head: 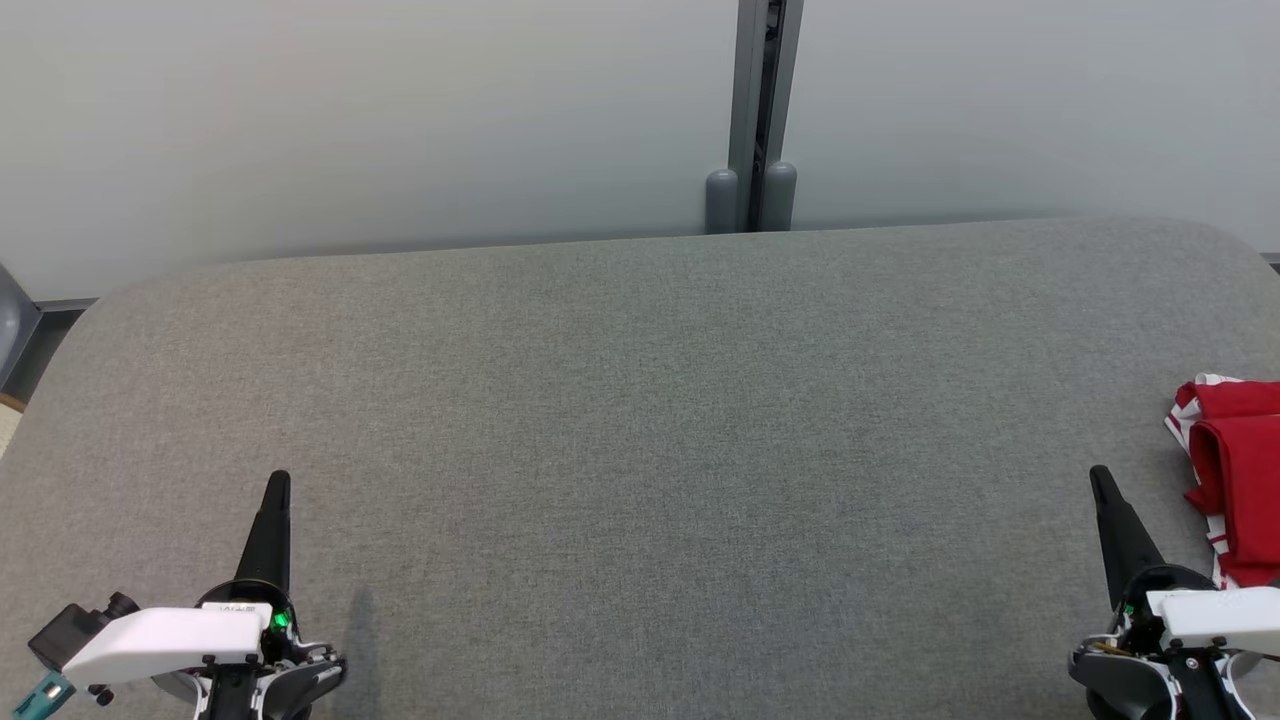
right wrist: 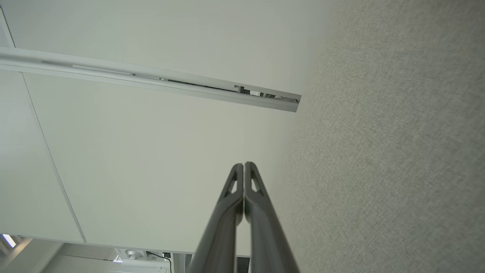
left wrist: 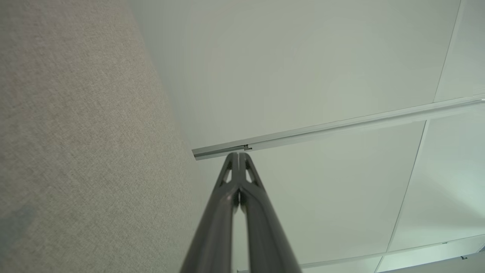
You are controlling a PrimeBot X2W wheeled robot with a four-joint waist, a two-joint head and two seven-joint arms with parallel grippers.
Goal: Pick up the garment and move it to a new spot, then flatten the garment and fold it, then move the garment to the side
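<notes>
Both pincers are pressed together, tip to tip. Left pincer (head: 278,484) sits at the lower left of my head view, dark fingers pointing up over the grey fabric table (head: 640,400). Right pincer (head: 1100,474) mirrors it at the lower right, leaning a touch inward.

So where's the garment (head: 1238,480)? It's way over on my right, at the very edge of the head view, which cuts it off, so I can't see all of it. It's red with a red-and-white striped edge peeking out, lying bunched in layers on the table. It's just to the right of my right pincer, near the fingers but apart from them. My right wrist housing overlaps its lower end in that view, and I can't tell whether they touch. My left pincer is well apart from it, clear across the table.

Wrist views back up the grip. The left pincer (left wrist: 239,154) shows both fingers meeting at the tips, fabric table (left wrist: 75,151) on one side and pale wall panel (left wrist: 303,57) ahead. The right pincer (right wrist: 244,163) looks the same, fingers shut flush, table (right wrist: 398,170) beside it.
</notes>
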